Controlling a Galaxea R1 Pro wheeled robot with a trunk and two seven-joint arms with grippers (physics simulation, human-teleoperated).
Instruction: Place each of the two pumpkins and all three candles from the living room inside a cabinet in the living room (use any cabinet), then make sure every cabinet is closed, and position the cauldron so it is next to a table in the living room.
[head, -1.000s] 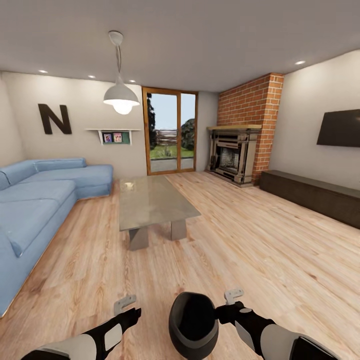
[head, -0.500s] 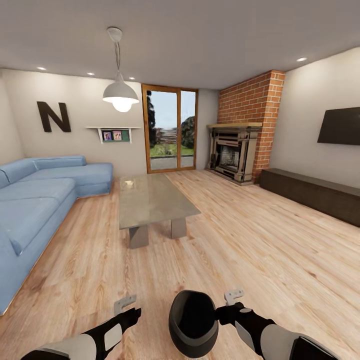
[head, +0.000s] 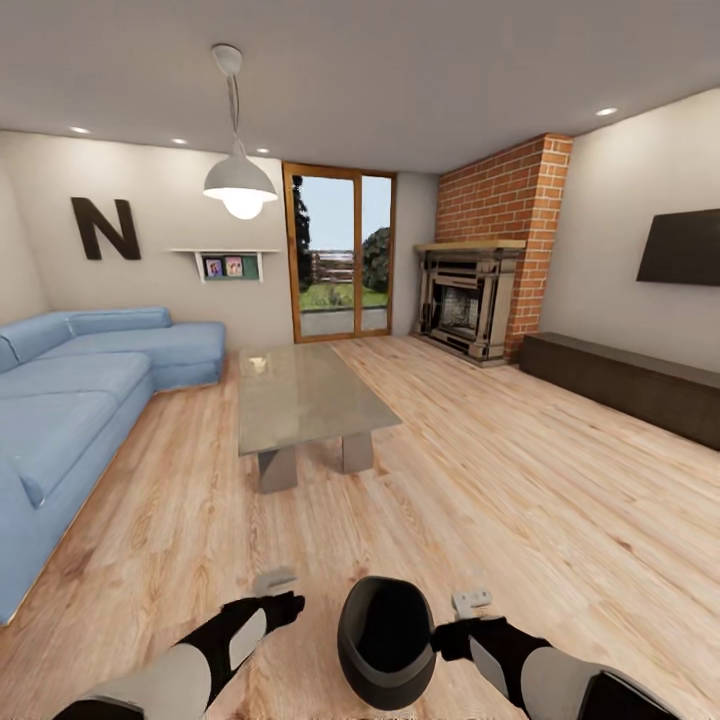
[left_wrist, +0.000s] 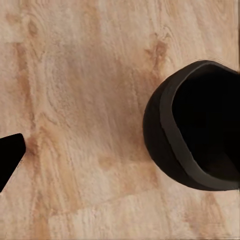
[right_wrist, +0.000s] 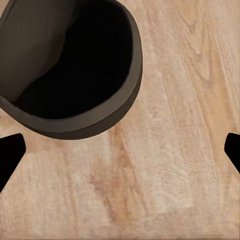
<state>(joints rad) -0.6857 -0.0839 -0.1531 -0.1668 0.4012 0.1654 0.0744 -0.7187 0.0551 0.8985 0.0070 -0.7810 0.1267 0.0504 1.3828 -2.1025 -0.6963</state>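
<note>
The glossy black cauldron (head: 385, 640) is low in the head view, between my two arms, its wide mouth open (right_wrist: 75, 60). It rests on the wood floor. My left gripper (head: 285, 593) is open just left of it, one fingertip (left_wrist: 7, 160) over bare floor and the pot's rim (left_wrist: 170, 130) beside it. My right gripper (head: 460, 612) is open at the pot's right side, fingertips (right_wrist: 10, 155) wide apart with only floor between them. Ahead stands the grey-beige table (head: 300, 395). The dark cabinet (head: 620, 385) runs along the right wall, shut. Pumpkins and candles are out of view.
A blue corner sofa (head: 70, 400) lines the left side. A brick fireplace (head: 465, 310) fills the far right corner beside a glass door (head: 340, 255). A TV (head: 680, 247) hangs above the cabinet. Open wood floor (head: 520, 500) lies between table and cabinet.
My left arm has swung in closer to the cauldron and my right gripper has dropped slightly. The room has shifted a little in the view; the cauldron keeps its place between the arms.
</note>
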